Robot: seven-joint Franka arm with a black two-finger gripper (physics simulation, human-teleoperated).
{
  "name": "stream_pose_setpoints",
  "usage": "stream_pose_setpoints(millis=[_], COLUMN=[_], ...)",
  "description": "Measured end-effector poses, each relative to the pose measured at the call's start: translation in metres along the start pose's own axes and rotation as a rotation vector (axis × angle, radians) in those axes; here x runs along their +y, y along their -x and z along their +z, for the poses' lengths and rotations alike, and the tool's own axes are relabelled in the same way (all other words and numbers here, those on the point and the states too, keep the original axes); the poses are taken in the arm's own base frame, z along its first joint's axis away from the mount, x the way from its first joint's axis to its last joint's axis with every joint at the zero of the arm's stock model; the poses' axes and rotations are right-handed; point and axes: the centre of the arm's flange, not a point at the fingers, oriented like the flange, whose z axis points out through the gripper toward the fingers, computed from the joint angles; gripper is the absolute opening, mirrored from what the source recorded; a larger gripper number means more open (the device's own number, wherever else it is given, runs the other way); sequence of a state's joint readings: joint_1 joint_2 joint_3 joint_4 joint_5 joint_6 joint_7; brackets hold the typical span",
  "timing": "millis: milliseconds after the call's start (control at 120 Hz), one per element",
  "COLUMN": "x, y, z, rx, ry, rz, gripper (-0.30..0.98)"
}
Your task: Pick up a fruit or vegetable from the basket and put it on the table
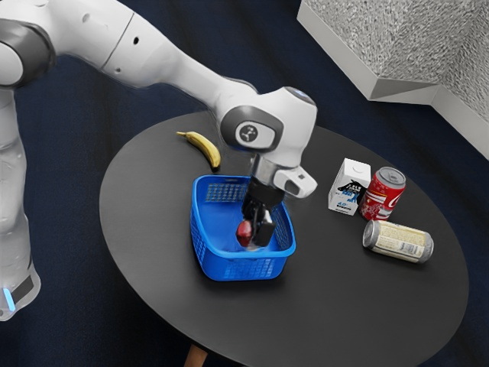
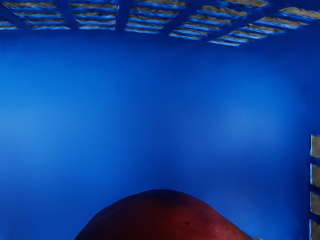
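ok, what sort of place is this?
Probably a simulated indoor room set up as a robot pick-and-place station: a white arm reaches over a round table that holds a blue basket.

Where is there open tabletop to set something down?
The table is bare between the blue basket and the lying can, and from the basket to the edge on the exterior view's left. Crowded: around carton, red can, lying can.

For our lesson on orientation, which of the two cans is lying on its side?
The cream-labelled can: its long side rests on the table, while the red can stands upright.
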State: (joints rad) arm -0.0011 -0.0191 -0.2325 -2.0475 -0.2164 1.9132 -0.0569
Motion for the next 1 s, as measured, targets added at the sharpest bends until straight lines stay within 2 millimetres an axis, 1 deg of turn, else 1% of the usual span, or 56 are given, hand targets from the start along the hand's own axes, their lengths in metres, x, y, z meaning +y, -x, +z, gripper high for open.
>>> stream_pose_setpoints(millis=[58, 100, 133, 175, 208, 233, 267, 300, 325, 342, 367, 408, 433, 458, 475, 492, 533, 600, 733, 817, 867, 942, 1000], x=[0.006, 0.016, 0.026, 0.037, 0.039, 0.037, 0.032, 0.021, 0.003, -0.019, -0.066, -0.154, -0.193, -0.220, -0.233, -0.241, -0.250, -0.252, -0.240, -0.233, -0.232, -0.226, -0.227], y=[-0.001, -0.004, -0.005, -0.005, -0.003, -0.003, -0.004, -0.012, -0.021, -0.031, -0.044, -0.055, -0.060, -0.062, -0.063, -0.065, -0.067, -0.068, -0.070, -0.074, -0.077, -0.085, -0.089], z=[-0.032, -0.070, -0.109, -0.173, -0.217, -0.243, -0.265, -0.275, -0.280, -0.283, -0.286, -0.288, -0.284, -0.278, -0.273, -0.267, -0.258, -0.252, -0.250, -0.243, -0.233, -0.211, -0.194], rx=[0.061, 0.122, 0.176, 0.262, 0.318, 0.349, 0.369, 0.369, 0.366, 0.364, 0.362, 0.358, 0.347, 0.333, 0.321, 0.308, 0.286, 0.267, 0.258, 0.244, 0.229, 0.200, 0.181], ry=[-0.008, -0.014, -0.022, -0.028, -0.031, -0.034, -0.038, -0.042, -0.044, -0.045, -0.047, -0.054, -0.059, -0.061, -0.061, -0.061, -0.062, -0.063, -0.061, -0.049, -0.039, -0.015, 0.004], rz=[0.018, 0.044, 0.069, 0.103, 0.120, 0.125, 0.127, 0.118, 0.093, 0.062, -0.008, -0.137, -0.193, -0.229, -0.245, -0.254, -0.260, -0.252, -0.214, -0.191, -0.183, -0.165, -0.162], gripper=[0.28, 0.28, 0.25, 0.24, 0.24, 0.25, 0.24, 0.24, 0.24, 0.24, 0.24, 0.24, 0.24, 0.23, 0.23, 0.22, 0.21, 0.20, 0.22, 0.22, 0.23, 0.22, 0.22])
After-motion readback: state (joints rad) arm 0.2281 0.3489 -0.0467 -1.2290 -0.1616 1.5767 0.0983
